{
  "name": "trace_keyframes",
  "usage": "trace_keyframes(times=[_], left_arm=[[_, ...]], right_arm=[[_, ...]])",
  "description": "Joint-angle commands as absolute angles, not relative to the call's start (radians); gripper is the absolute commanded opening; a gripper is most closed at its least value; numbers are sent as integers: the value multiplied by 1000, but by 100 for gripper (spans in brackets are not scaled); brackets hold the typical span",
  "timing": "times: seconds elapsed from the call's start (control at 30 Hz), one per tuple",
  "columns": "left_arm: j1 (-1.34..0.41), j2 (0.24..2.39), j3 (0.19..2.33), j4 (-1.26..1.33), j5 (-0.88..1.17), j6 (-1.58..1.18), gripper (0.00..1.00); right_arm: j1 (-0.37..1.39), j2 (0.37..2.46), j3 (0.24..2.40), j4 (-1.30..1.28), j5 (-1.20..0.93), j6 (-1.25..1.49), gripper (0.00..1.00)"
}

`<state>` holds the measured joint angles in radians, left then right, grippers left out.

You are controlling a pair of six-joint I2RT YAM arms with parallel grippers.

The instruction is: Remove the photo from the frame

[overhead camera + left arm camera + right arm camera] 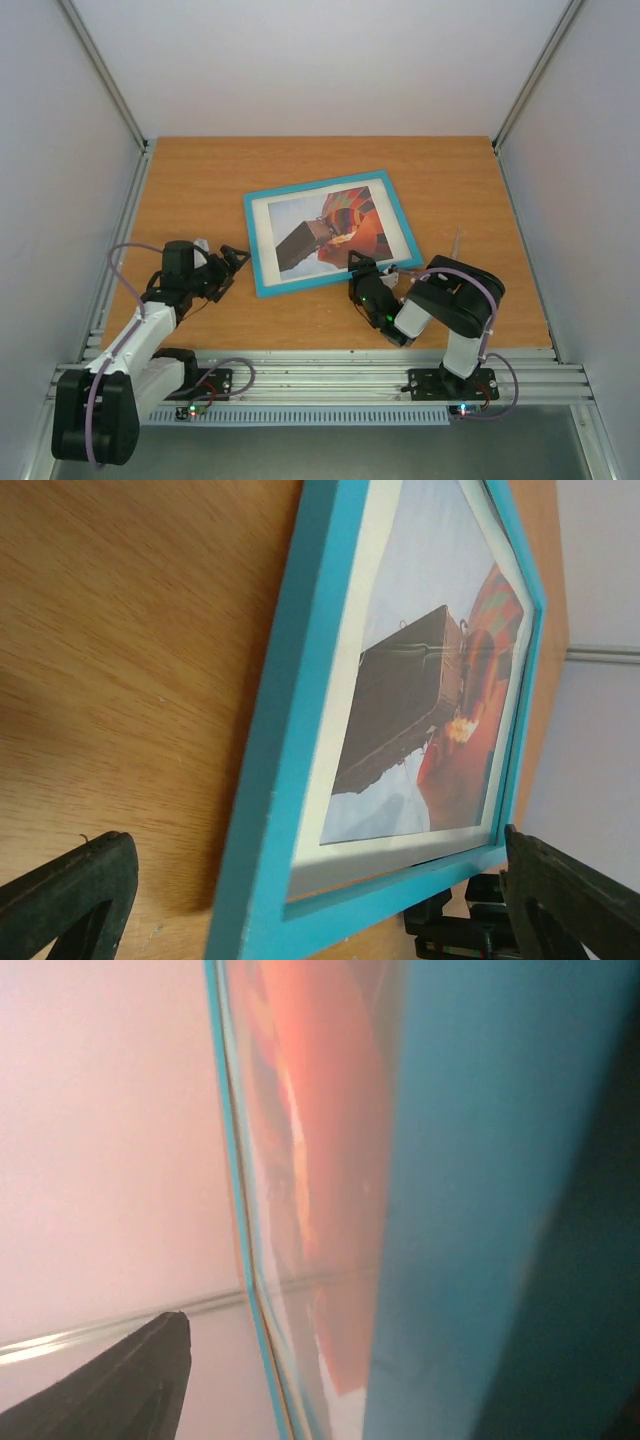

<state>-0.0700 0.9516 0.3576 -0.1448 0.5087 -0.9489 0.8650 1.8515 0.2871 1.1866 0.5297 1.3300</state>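
On the bench [200,180] the frame [290,730] lies face up, photo [335,228] inside. Left fingers [60,900] spread open beside the frame's near-left corner, likely to brace it. Right fingers [110,1380] straddle the frame's near edge, opening, not clamped.

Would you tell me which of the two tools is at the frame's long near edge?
The right tool, by the near-right corner of the frame. The left tool sits at the short left side instead, its fingers spread wide.

An orange-brown wooden tabletop [200,180] sits between plain white walls [300,60].
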Motion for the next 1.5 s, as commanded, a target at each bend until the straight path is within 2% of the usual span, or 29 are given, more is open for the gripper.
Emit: trace_keyframes(times=[0.0, 0.03, 0.07, 0.1, 0.27, 0.4, 0.5, 0.7, 0.83, 0.93, 1.07, 1.13, 1.33, 1.47], left_arm=[[-78, 960, 348, -74, 513, -925, 100], [-78, 955, 348, -77, 510, -924, 99], [-78, 950, 349, -84, 507, -922, 99], [-80, 945, 350, -90, 504, -919, 99], [-81, 928, 361, -133, 483, -897, 99], [-80, 930, 373, -158, 471, -878, 99], [-81, 933, 383, -174, 466, -869, 100], [-81, 925, 396, -201, 460, -852, 99], [-81, 919, 397, -210, 456, -847, 99], [-81, 918, 403, -221, 457, -843, 99], [-81, 917, 422, -253, 454, -820, 99], [-81, 926, 441, -280, 453, -796, 99], [-86, 988, 492, -319, 453, -728, 99], [-110, 1057, 521, -318, 434, -704, 97]], right_arm=[[865, 1794, 274, 998, 497, 1383, 78], [865, 1789, 272, 984, 490, 1397, 85], [866, 1787, 270, 972, 479, 1408, 96], [865, 1788, 268, 968, 470, 1418, 98], [865, 1790, 247, 969, 417, 1448, 98], [865, 1714, 229, 841, 386, 1485, 98], [865, 1592, 247, 630, 359, 1496, 98], [865, 1252, 395, -35, 417, 1429, 98], [863, 1180, 564, -459, 447, 1430, 98], [864, 1178, 629, -611, 435, 1402, 98], [863, 1150, 650, -678, 437, 1335, 99], [831, 1126, 652, -679, 425, 1217, 98], [623, 1092, 712, -644, 213, 692, 98], [566, 1122, 798, -722, 233, 464, 99]])
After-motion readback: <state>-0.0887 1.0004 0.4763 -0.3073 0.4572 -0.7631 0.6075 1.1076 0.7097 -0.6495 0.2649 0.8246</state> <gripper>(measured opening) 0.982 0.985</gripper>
